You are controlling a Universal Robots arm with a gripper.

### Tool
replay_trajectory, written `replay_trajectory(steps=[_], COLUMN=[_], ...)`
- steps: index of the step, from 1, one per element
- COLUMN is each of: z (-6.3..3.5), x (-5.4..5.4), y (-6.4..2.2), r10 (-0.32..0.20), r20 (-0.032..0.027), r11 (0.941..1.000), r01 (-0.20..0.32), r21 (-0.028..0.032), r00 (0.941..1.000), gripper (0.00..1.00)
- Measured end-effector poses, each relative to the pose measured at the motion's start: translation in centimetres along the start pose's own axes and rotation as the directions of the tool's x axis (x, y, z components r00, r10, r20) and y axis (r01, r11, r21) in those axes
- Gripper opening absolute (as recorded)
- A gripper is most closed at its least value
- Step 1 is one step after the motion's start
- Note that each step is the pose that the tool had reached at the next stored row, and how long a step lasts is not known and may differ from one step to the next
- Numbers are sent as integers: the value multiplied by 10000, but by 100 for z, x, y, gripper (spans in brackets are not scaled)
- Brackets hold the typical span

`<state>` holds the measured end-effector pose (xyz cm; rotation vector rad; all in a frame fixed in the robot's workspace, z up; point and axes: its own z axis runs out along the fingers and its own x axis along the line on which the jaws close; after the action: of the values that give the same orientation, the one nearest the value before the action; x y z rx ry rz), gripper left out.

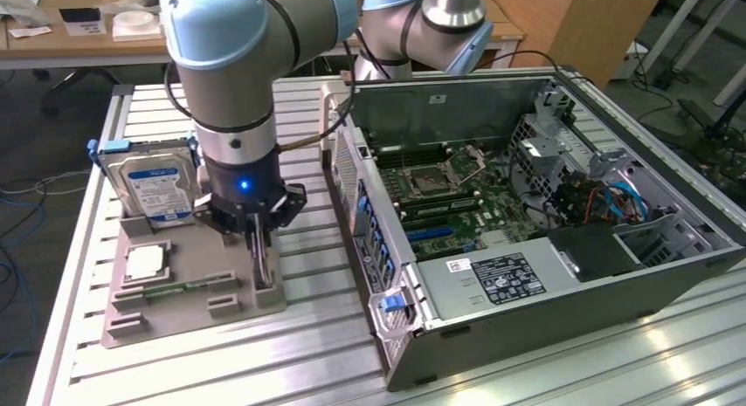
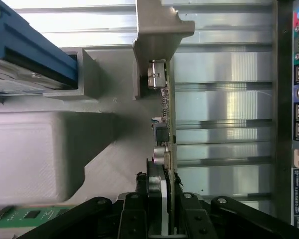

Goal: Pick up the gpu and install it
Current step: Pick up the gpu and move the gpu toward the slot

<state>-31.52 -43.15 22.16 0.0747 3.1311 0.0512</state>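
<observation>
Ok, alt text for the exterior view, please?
The gripper clamps the gpu, standing on edge in a grey holder tray beside a blue-labelled hard drive. An open computer case lies at the exterior view's right.

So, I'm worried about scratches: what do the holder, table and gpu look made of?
The holder looks matte grey plastic, likely 3D-printed, going by faint layer lines. The table is bare ribbed metal, probably aluminium, throwing bright glare. The gpu is a thin circuit board seen edge-on, carrying small shiny metal parts; its finish is unclear.

Glossy ribbed metal table (image 1: pixel 560 371), matt grey plastic holder (image 1: pixel 175 314), dark matt gpu (image 2: pixel 169 144)
</observation>
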Motion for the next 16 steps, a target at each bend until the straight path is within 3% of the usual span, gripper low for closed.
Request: replay_trajectory(steps=[16], z=[-711], x=[-6], y=[23], r10=[0], r20=[0], r11=[10000], r01=[0], r21=[0], r00=[10000], gripper=[28])
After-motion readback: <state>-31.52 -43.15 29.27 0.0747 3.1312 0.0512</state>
